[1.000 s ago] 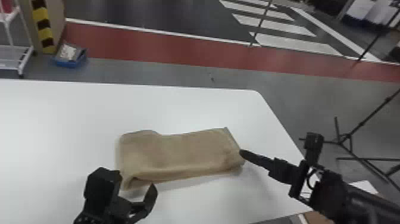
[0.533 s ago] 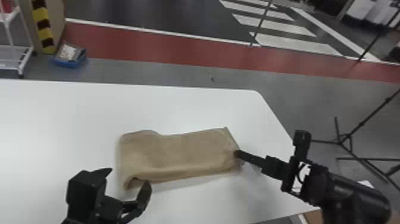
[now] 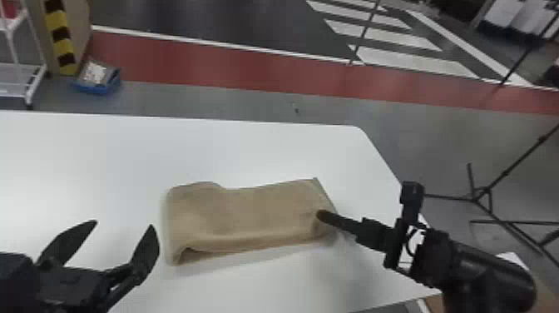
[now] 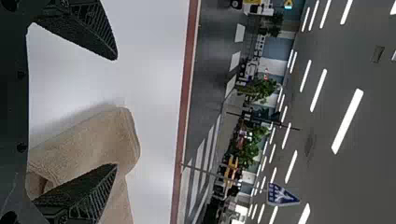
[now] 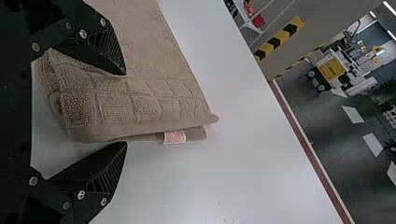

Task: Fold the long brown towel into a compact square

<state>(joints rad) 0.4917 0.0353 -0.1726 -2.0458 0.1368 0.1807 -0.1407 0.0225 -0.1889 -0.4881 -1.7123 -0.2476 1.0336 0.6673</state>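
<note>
Towel, head view: brown towel (image 3: 249, 214), folded into a long layered strip, flat on white table (image 3: 270, 154); long sides run roughly along the far edge; right end near the slanted right edge, below the rounded far right corner
Towel shape: rectangular, longer than wide, not square; far side dips a bit past the raised left part; layers gape at the near left corner
Left gripper, head view: left gripper (image 3: 124, 224) above the table, just beside the towel's left end; two fingers spread wide, nothing pinched
Right gripper, head view: right gripper (image 3: 322, 214) in from the right edge side, tips at the towel's right end
Floor, head view: blue bin (image 3: 97, 85) past the far edge, black tripod (image 3: 482, 197) past the right edge

Left gripper, left wrist view: fingers well apart; one over bare table, the other in front of the towel's folded end; probably above the cloth, contact hard to tell
Towel end, left wrist view: rounded fold, loose layers showing by the finger

Right gripper, right wrist view: fingers spread, no grip closed; one overlaps the towel, the other is over bare table by its end hem
Towel end, right wrist view: grid-pattern band, stacked hems, small white tag (image 5: 174, 136) with red print sticking out, layers slightly offset at the corner
</note>
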